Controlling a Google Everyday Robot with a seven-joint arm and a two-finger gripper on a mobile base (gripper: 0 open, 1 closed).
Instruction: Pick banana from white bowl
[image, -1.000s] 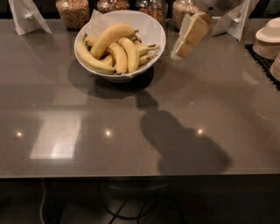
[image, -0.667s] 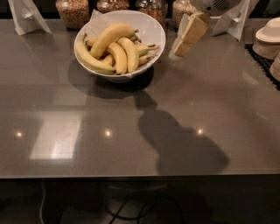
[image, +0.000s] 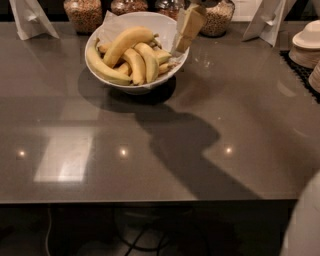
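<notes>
Since a second ago the claw (image: 184, 29) has swung left, from beside the white bowl (image: 155, 22) to over its right rim; whether it is spread or pressed together I cannot tell. On the grey bench (image: 240, 125) the bowl holds several bananas, with the plump banana (image: 125, 42) lying topmost.

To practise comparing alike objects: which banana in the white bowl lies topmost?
The plump golden banana lying diagonally across the pile; the others sit beneath. The tool hovers at the right rim of the white bowl.
</notes>
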